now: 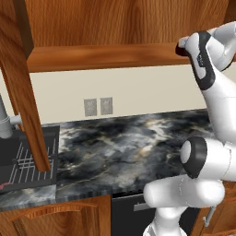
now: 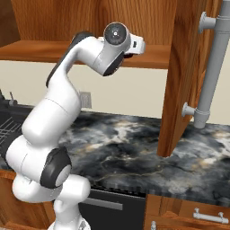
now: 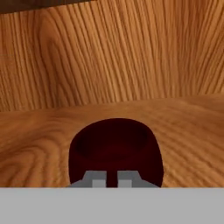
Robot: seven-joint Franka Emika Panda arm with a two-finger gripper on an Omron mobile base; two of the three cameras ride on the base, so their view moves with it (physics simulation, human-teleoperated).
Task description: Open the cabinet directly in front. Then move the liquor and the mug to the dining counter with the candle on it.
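Fingers (image 3: 112,180) nearly together, clamped on the handle of the mug (image 3: 114,146); mug upright on the cabinet (image 3: 183,127) shelf, directly before them.

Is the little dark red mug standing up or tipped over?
Standing up. In the hand view the squat dark red mug sits on the wooden cabinet shelf with its round opening facing upward.

One mug (image 3: 116,148), two wall sockets (image 1: 98,106) (side by side)

Cream wall (image 1: 138,90) w/ two outlets (image 1: 98,106); marbled counter (image 1: 133,147); dark sink, probably (image 1: 23,161), at left.
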